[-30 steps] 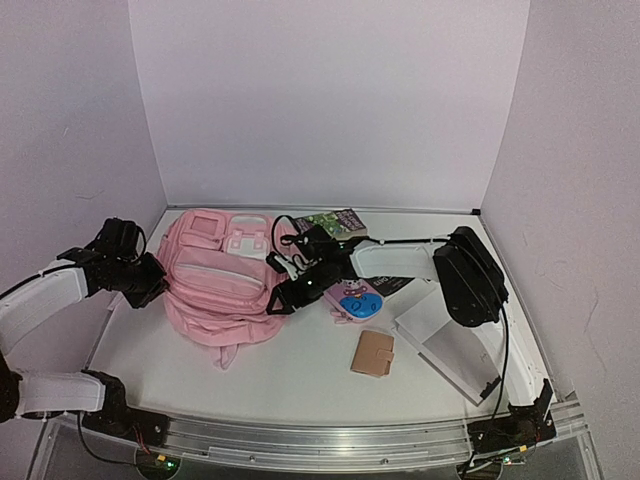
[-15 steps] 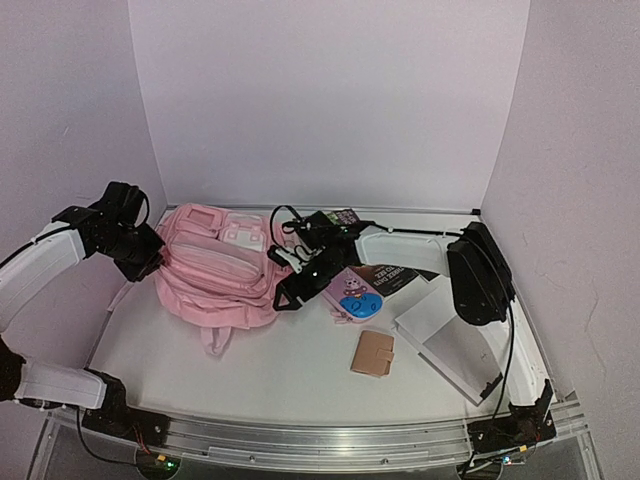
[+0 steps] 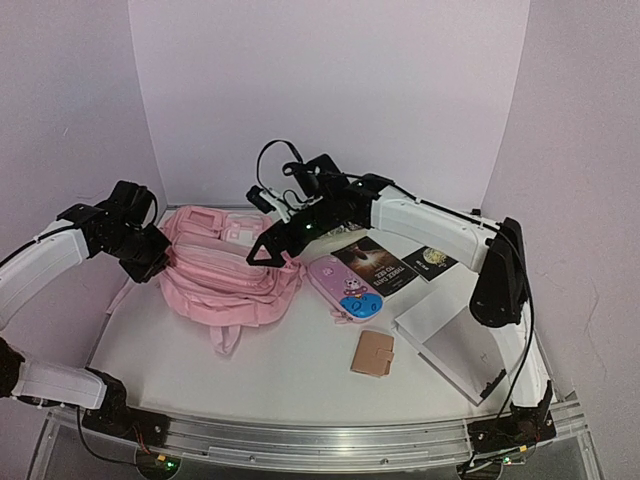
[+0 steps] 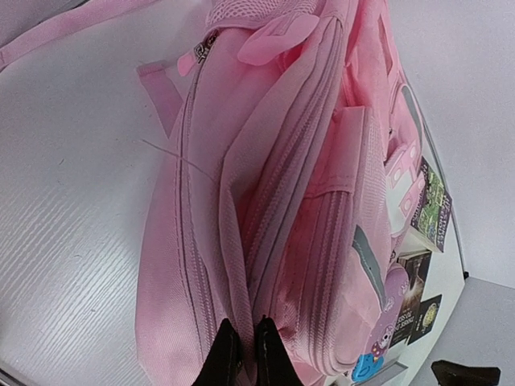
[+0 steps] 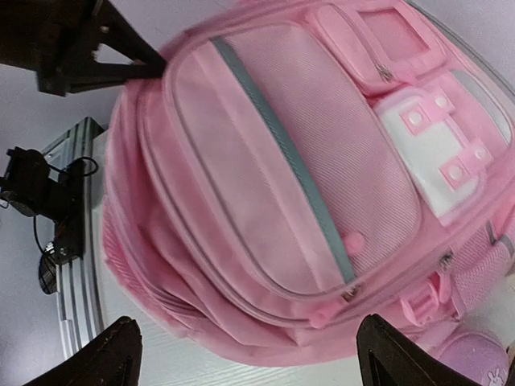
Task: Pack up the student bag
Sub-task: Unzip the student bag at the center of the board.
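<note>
The pink backpack (image 3: 225, 285) lies on the table's (image 3: 300, 370) left side. The left gripper (image 4: 241, 354) is clenched, seemingly on a fold by its zip. The right gripper (image 5: 249, 358) hangs above it, spread wide.

**Robot body.** Left arm (image 3: 40, 275) and right arm (image 3: 425, 222): smooth white link shells joined by black joint housings (image 3: 497, 285). Black bases (image 3: 512, 428) are bolted on the aluminium rail (image 3: 320, 432), with a small green light (image 3: 165, 464) at each. Thin black cables (image 3: 272, 152) loop at the arm ends farthest from the rail. Left fingers (image 4: 228, 355): black, slim. Right fingers (image 5: 119, 354): black, wedge-shaped.
</note>
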